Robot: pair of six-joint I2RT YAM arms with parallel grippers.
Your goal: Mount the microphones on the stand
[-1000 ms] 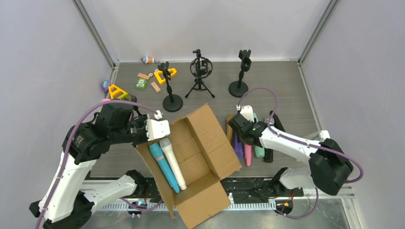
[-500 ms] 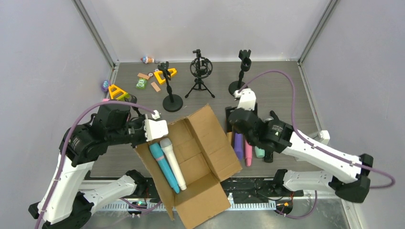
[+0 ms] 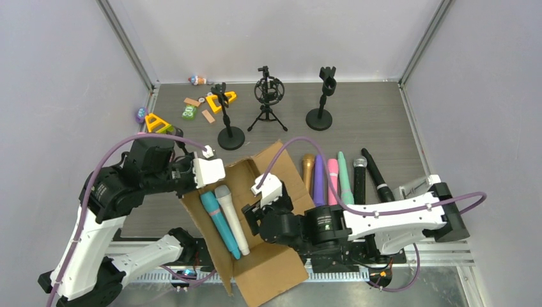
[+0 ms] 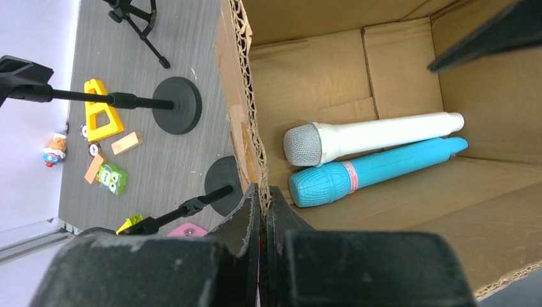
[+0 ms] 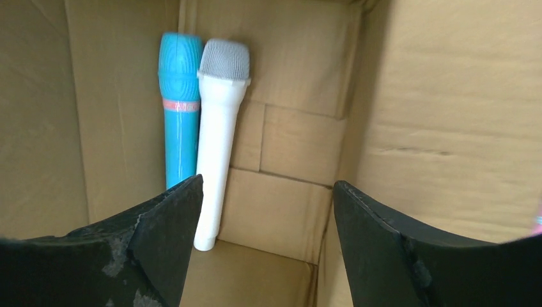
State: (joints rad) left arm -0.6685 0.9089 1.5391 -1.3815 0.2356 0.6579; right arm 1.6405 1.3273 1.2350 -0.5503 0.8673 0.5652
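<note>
Cardboard box [image 3: 281, 176]: open, flaps spread, at the near middle of the table [image 3: 383, 128].
left gripper [image 4: 263, 192]: pressed together on the box's far wall, with the corrugated edge pinched between its fingers, close to the box's far-left corner.
right gripper [image 5: 267, 185]: jaws spread wide with nothing between them. It reaches leftward into the box above the floor, near the two mics inside but apart from them.
cyan mic [image 3: 218, 224]: lies on the box floor along the left wall, head toward the far end.
white mic [image 3: 231, 219]: just right of the cyan mic and touching it along its length. Its grey mesh head is level with the cyan head.
gold mic [image 3: 309, 167]: on the table just right of the box, leftmost in a row of six.
purple mic [image 3: 319, 188], pink mic [image 3: 333, 182], mint mic [image 3: 344, 179]: next in the row, side by side and roughly parallel, the pink head far, the other two heads near. The right arm hides their near ends.
silver-headed mic [image 3: 360, 182]: black body, right of the mint mic.
black mic [image 3: 378, 176]: rightmost, tilted with its head toward the near right.
left stand [image 3: 229, 118]: round base, far of the box, well apart from every mic.
tripod stand [image 3: 267, 96]: far middle, with a ring mount on top.
right stand [image 3: 323, 96]: round base, far of the mic row.
toys [image 3: 192, 109]: yellow triangles and small blocks at the far-left corner of the table.
</note>
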